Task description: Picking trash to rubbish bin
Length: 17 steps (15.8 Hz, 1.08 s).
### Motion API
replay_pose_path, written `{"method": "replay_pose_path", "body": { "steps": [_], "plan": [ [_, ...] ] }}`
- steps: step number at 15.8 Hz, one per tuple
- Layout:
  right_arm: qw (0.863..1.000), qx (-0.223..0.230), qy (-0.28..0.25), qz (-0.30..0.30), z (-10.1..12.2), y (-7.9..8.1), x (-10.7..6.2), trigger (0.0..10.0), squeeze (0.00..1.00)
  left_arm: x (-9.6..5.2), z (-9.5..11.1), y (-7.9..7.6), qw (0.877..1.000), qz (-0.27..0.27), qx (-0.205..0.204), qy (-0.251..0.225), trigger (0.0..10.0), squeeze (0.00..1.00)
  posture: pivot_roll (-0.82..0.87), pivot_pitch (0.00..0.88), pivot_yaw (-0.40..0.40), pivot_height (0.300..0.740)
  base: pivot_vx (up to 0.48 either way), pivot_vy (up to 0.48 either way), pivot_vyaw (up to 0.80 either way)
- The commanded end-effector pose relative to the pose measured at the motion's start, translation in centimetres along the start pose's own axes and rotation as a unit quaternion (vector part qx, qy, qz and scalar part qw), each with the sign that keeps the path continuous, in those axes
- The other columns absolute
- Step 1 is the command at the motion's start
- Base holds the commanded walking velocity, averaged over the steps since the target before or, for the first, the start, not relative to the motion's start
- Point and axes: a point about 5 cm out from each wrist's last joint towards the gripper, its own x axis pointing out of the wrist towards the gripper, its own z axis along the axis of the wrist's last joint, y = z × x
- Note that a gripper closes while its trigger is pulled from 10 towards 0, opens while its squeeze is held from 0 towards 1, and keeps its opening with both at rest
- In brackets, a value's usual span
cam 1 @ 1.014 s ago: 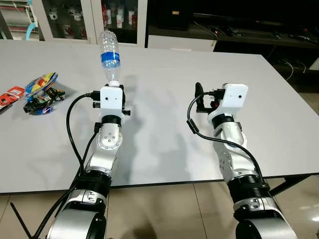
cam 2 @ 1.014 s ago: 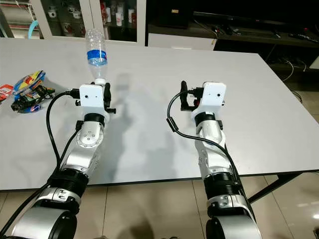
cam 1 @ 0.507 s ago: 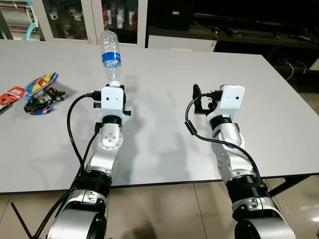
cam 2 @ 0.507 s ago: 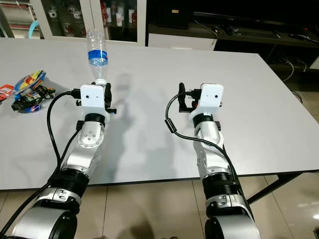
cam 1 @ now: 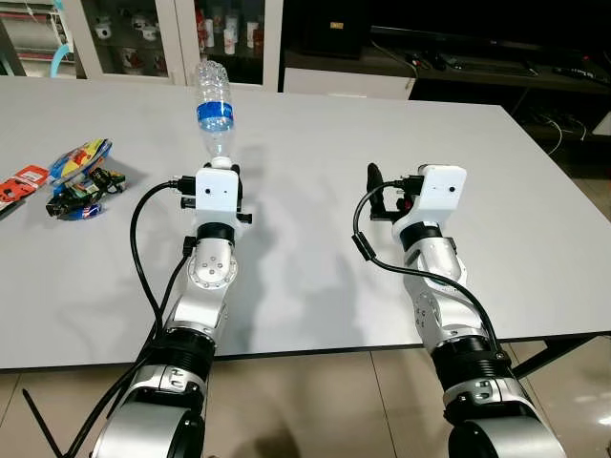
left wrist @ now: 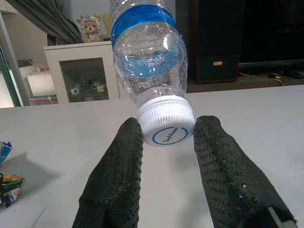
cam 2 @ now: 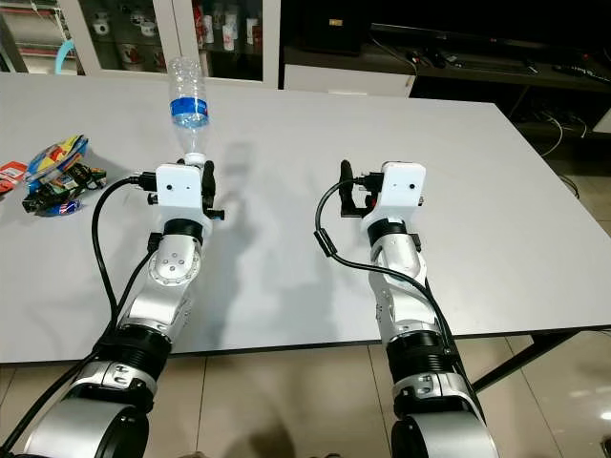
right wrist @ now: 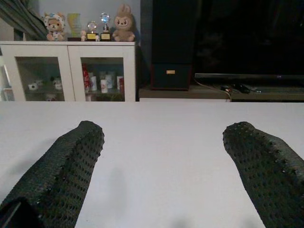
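Left wrist view: two black fingers pinched on the white cap of a clear plastic bottle with a blue label, held cap-down and leaning slightly. Seen from the head: left gripper raised over the white table, roughly mid-depth and left of centre, bottle sticking up from it, clear of the tabletop. Right gripper parted wide, nothing between the fingers, hovering low over the table right of centre, well apart from the bottle.

Judged progress: first piece of trash picked up and lifted; not yet carried anywhere. No rubbish bin to be made out, so the walk or turn to it probably remains, then the drop. Near the table's left edge, crumpled colourful wrappers and a small red packet lying untouched, likely the next pieces to collect.
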Motion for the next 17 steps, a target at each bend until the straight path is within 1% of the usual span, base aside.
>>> {"method": "replay_pose_path", "body": {
  "steps": [1, 17],
  "plan": [
    [1.0, -0.001, -0.002, -0.002, 0.03, -0.24, -0.06, 10.0, 0.0, -0.15, 0.39, -0.64, 1.0, -0.012, -0.003, -0.011, 10.0, 0.0, -0.07, 0.008, -0.105, 0.74, 0.0, 0.0, 0.0],
    [1.0, 0.0, 0.006, -0.003, -0.29, -0.35, -0.18, 10.0, 0.0, -0.16, 0.22, -0.77, 1.0, -0.016, -0.003, -0.005, 10.0, 0.0, -0.08, 0.012, -0.104, 0.74, -0.272, 0.0, 0.0]
  ]
}}
